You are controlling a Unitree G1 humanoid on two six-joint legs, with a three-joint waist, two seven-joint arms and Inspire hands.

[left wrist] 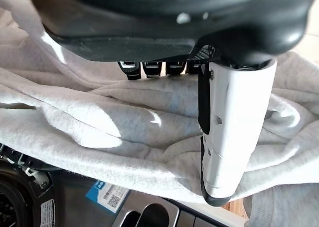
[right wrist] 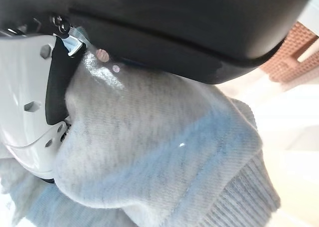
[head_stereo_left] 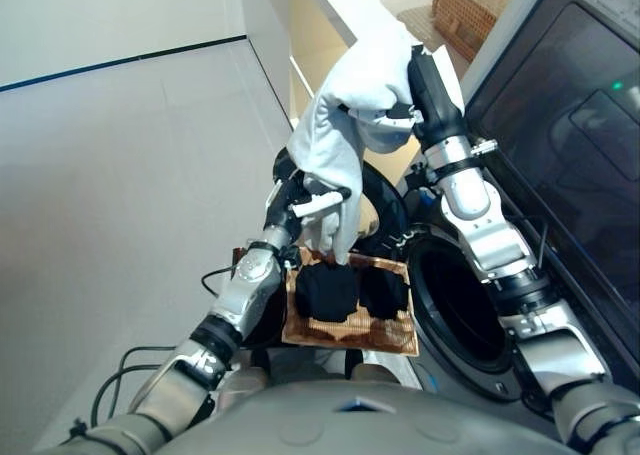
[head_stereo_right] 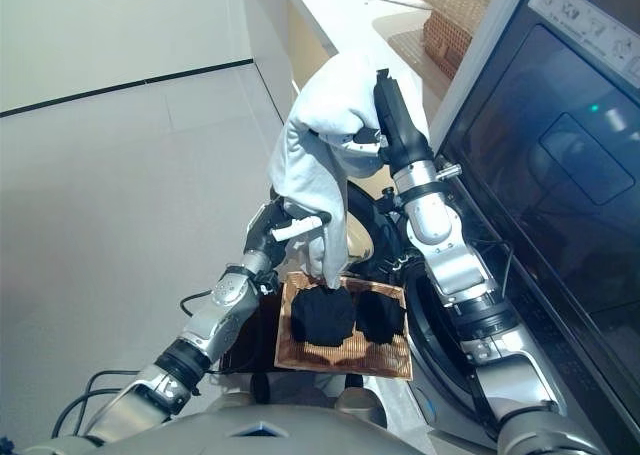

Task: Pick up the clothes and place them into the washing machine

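A light grey sweatshirt (head_stereo_left: 340,125) hangs in the air above a flat brown wicker basket (head_stereo_left: 350,327). My right hand (head_stereo_left: 425,85) is raised high and shut on the garment's top; its own wrist view shows the white thumb (right wrist: 25,112) pressed into the cloth (right wrist: 164,152). Lower down, my left hand (head_stereo_left: 300,200) is open around the hanging edge, with its white thumb (left wrist: 234,127) lying across the fabric (left wrist: 99,122). Two dark garments (head_stereo_left: 328,290) lie in the basket. The washing machine's round drum opening (head_stereo_left: 460,295) gapes to the right of the basket, below my right arm.
The machine's dark front panel (head_stereo_left: 570,145) fills the right side. A white counter (head_stereo_right: 340,5) with a woven basket (head_stereo_right: 450,30) on it stands behind. Pale floor (head_stereo_left: 120,175) stretches to the left.
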